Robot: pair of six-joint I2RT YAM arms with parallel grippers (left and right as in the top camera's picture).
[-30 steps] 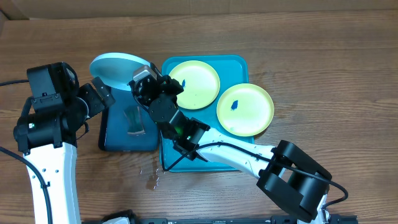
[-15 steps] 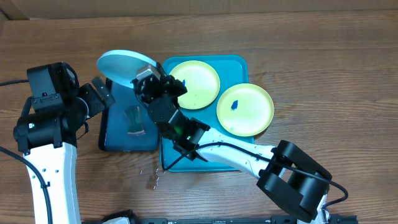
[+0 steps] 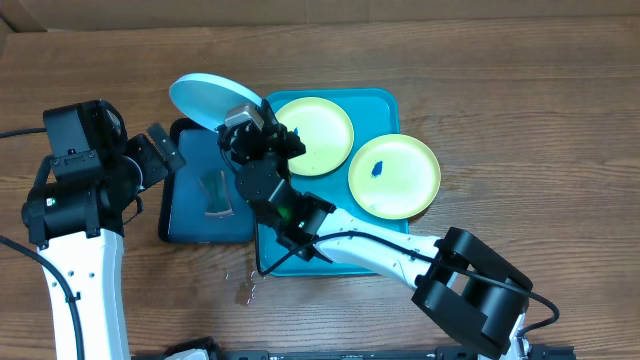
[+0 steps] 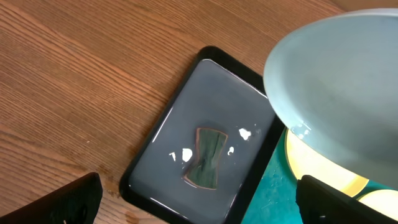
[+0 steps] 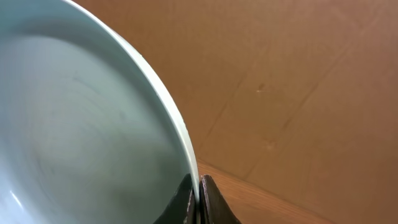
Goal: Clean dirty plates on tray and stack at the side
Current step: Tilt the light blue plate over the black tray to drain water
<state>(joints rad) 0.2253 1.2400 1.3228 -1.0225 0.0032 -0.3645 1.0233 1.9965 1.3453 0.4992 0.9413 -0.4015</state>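
Note:
My right gripper (image 3: pixel 246 116) (image 5: pixel 199 194) is shut on the rim of a pale whitish plate (image 3: pixel 212 100) (image 5: pixel 81 118) and holds it tilted in the air over the far end of the dark navy tray (image 3: pixel 182 215). The same plate fills the upper right of the left wrist view (image 4: pixel 339 93). Two yellow-green plates with small blue smudges lie flat: one (image 3: pixel 318 137) on the turquoise tray (image 3: pixel 385 100), one (image 3: pixel 395 176) overhanging the tray's right edge. My left gripper (image 3: pixel 163 155) (image 4: pixel 199 208) is open and empty at the navy tray's left side.
The navy tray (image 4: pixel 155 155) holds shallow water and a green sponge (image 3: pixel 215 193) (image 4: pixel 206 157). A cardboard wall runs along the back in the right wrist view (image 5: pixel 298 81). Water drops (image 3: pixel 245 287) lie on the wooden table in front of the trays.
My right gripper has carried the pale plate to the right, from over the navy tray's far left corner toward the turquoise tray. The left arm has not moved.

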